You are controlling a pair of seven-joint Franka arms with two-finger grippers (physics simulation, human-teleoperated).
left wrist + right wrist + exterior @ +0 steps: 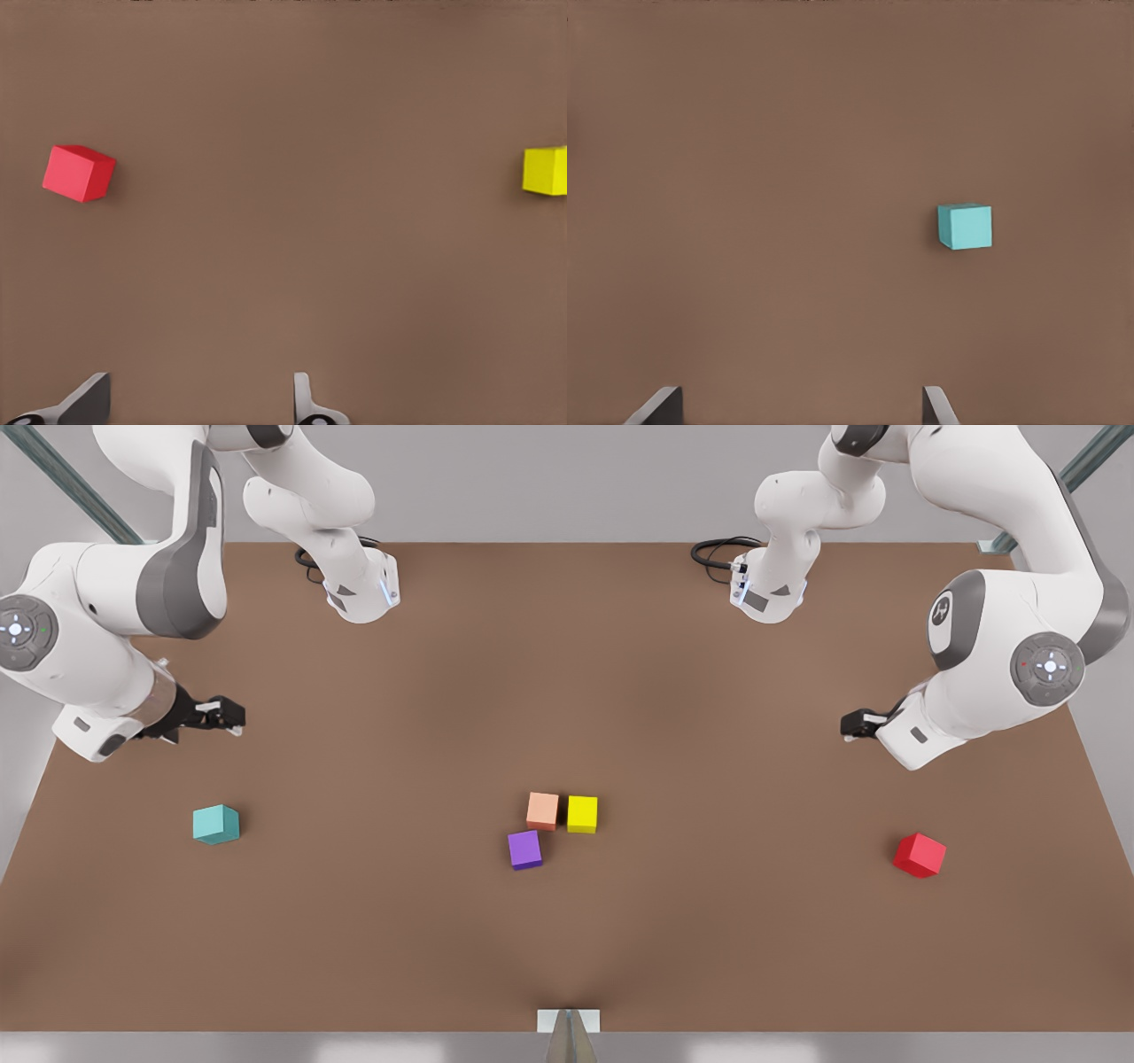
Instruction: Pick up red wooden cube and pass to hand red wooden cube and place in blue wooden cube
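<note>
Nothing of the task is done yet: the red wooden cube [919,855] sits untouched on the table [567,957] at the front view's right, turned corner-on with no long axis, and the blue wooden cube [216,824] lies well apart at the left. Farther back, the left gripper [852,724] hangs spread and empty near the red one, the right gripper [226,715] likewise spread above the blue; pick, handover and placing all remain.
</note>
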